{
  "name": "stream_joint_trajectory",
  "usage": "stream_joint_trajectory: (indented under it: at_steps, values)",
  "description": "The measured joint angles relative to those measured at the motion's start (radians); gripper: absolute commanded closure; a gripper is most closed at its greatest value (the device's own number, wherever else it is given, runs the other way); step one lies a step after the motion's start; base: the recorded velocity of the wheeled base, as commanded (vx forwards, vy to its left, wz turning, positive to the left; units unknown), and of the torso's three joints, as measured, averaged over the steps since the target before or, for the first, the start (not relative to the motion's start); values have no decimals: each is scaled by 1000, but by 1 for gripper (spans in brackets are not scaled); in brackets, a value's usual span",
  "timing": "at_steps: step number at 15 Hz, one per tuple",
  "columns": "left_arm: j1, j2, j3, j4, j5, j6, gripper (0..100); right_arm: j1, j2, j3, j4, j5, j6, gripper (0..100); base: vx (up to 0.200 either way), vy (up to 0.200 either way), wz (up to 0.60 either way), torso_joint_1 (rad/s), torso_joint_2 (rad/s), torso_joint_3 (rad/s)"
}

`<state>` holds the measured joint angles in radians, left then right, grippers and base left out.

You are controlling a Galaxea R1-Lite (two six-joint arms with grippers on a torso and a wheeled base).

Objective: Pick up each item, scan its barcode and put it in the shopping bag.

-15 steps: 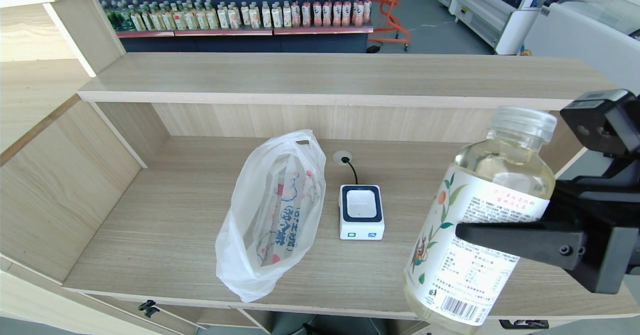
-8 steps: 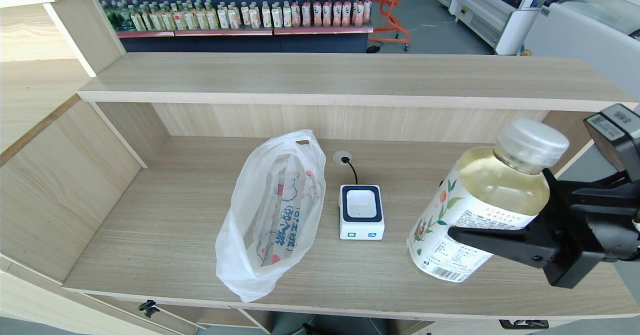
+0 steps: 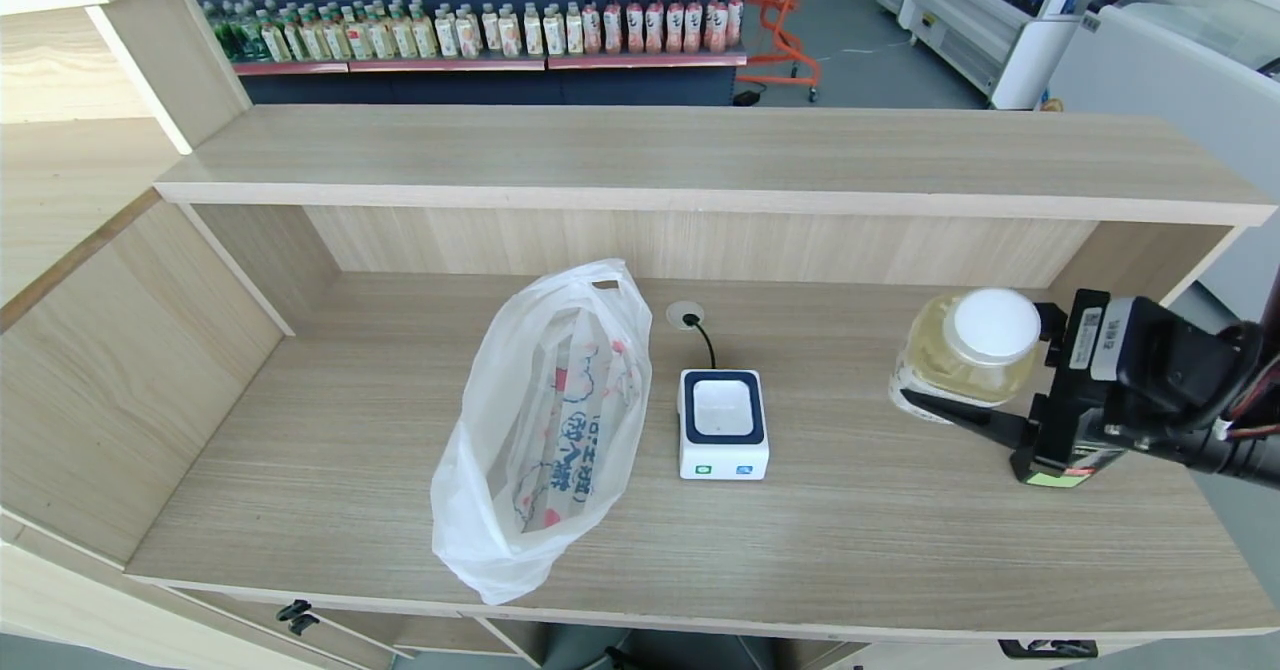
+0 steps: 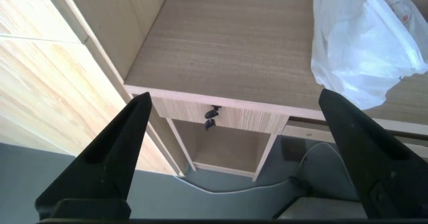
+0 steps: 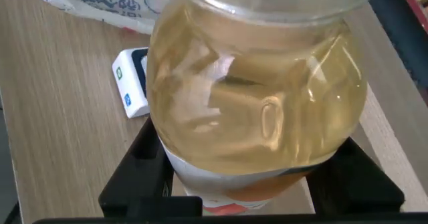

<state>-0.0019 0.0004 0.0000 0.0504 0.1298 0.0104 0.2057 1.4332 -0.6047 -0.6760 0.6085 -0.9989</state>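
Right gripper [image 3: 950, 382] grasps bottle [image 3: 968, 352] at scanner's [image 3: 722, 424] 3 o'clock
Left gripper [image 4: 234, 150] released (spread wide); bag [image 3: 540, 430] at scanner's 9 o'clock

Light wooden counter [image 3: 700, 150] with a raised ledge, store shelf [image 3: 640, 62] full of drink bottles [image 3: 480, 30], orange cart [image 3: 790, 40], white freezers [image 3: 1010, 50], grey floor [image 3: 870, 60]

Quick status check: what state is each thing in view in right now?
bottle: upright, capped, gripped.
right gripper: shut on the bottle.
left gripper: open, empty.
shopping bag: lying open, packet inside.
scanner: face up, nothing over it.
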Motion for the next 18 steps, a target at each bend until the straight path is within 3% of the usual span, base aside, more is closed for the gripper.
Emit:
stream_joint_trajectory:
  at_steps: [5, 16, 18]
  values:
    - [0, 0, 0, 0, 0, 0, 0, -21, 4, -3, -4, -43, -187, 100, 0, 0, 0, 0, 0, 0]
    - [0, 0, 0, 0, 0, 1, 0, -24, 27, -7, -3, -15, -191, 100, 0, 0, 0, 0, 0, 0]
    - [-1, 0, 0, 0, 0, -1, 0, -20, 40, -21, -4, -14, -190, 100, 0, 200, 0, 2, 0, 0]
